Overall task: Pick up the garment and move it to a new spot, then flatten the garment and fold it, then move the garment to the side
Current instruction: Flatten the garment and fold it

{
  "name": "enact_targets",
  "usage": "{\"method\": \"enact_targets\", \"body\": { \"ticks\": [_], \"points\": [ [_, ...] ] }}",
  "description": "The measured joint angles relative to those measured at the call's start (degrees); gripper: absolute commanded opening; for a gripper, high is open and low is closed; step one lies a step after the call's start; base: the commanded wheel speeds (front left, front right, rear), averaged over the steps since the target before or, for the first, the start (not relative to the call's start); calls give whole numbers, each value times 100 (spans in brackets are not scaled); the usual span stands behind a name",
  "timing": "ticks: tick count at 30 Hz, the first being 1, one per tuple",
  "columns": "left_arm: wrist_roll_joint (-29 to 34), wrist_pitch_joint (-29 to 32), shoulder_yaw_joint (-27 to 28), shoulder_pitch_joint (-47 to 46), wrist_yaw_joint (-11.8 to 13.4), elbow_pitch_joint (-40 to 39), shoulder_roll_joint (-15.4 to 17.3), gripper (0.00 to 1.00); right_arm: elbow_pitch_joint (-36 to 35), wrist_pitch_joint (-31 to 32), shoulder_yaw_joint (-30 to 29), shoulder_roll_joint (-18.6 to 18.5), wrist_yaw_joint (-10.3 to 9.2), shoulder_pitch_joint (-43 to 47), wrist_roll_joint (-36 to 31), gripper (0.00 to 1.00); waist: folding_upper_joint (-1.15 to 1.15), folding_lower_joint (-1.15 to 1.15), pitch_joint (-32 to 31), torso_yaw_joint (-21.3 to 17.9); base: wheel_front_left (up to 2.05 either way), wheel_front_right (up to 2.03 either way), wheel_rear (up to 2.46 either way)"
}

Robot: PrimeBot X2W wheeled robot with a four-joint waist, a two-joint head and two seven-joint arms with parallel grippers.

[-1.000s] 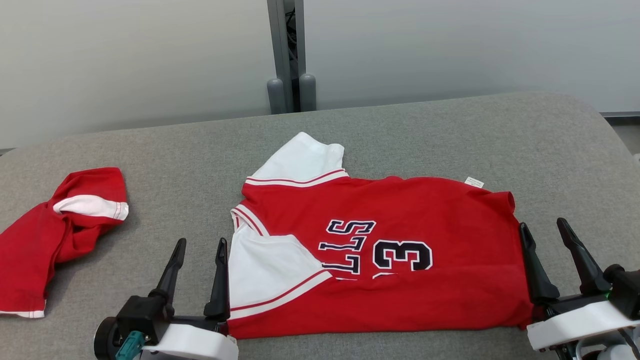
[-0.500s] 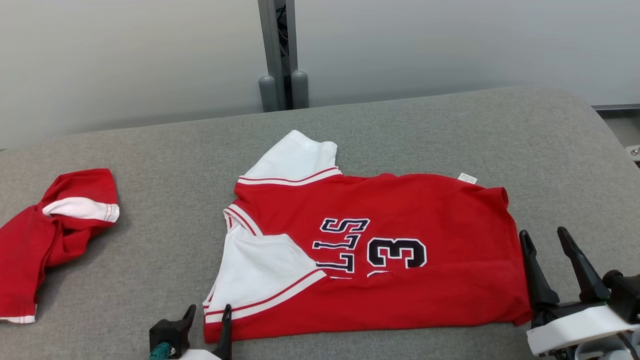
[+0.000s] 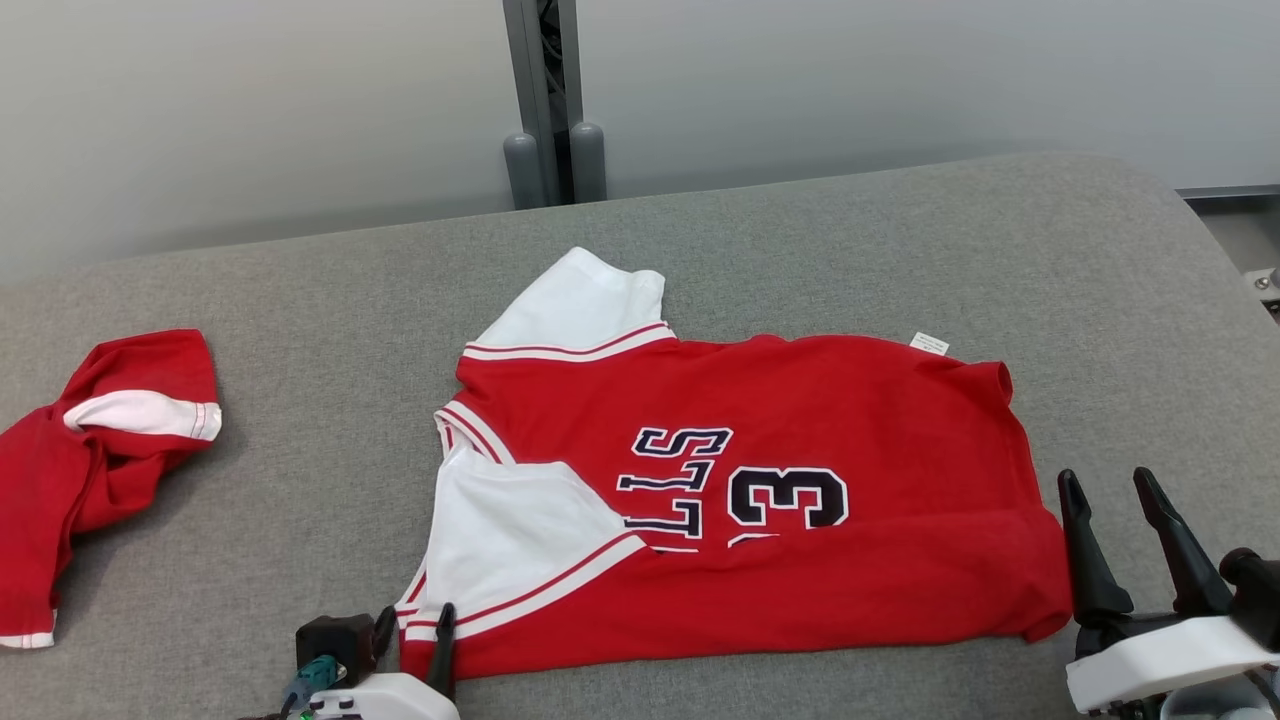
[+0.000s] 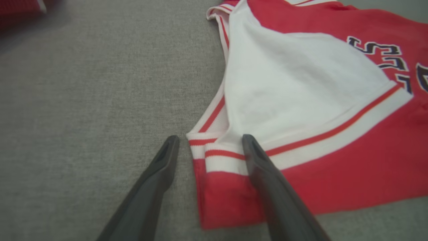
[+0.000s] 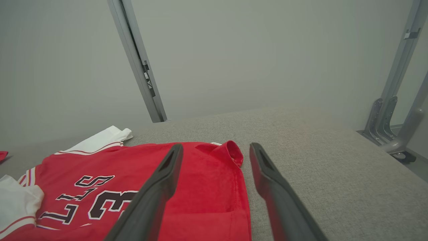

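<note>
Left tool (image 4: 208, 142) lower, astride garment (image 4: 334, 174) corner

Red jersey (image 3: 760, 500) lies on grey padding (image 3: 900, 250), left end effector (image 3: 415, 622) and right end effector (image 3: 1107, 485) spread at its near corners.

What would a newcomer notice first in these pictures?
A red jersey with white sleeves and a dark 3 lies flat in the middle of the grey padded surface. A second red garment lies crumpled at the left edge. The left gripper and the right gripper stand open at the jersey's two near corners.
</note>
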Motion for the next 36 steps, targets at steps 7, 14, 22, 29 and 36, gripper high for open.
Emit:
{"method": "enact_targets", "body": {
  "ticks": [7, 14, 22, 29, 36],
  "points": [
    [-238, -71, -116, -24, -141, -64, -18, 0, 570, 1, -304, 159, 0, 15, 168, 100, 0, 0, 7, 38, 0, 0, 0],
    [-303, -151, -181, -20, -135, -265, -21, 0, 1451, 1, -301, 270, 0, 66, 827, 100, 0, 0, -15, 167, 0, 0, 0],
    [-302, -82, -331, 41, -134, -550, -18, 0, 2407, 0, -13, 343, 0, -179, 1962, 100, 0, 0, -54, 347, 0, 0, 0],
    [-293, -16, -419, 143, -111, -743, 1, 0, 2740, -1, 399, 233, 0, -413, 2650, 100, 0, 0, -41, 416, 0, 0, 0],
    [-293, 37, -454, 155, -73, -865, 32, 0, 2735, -3, 623, 73, 0, -523, 2889, 0, 0, 0, 5, 436, 0, 0, 0]
  ]
}}
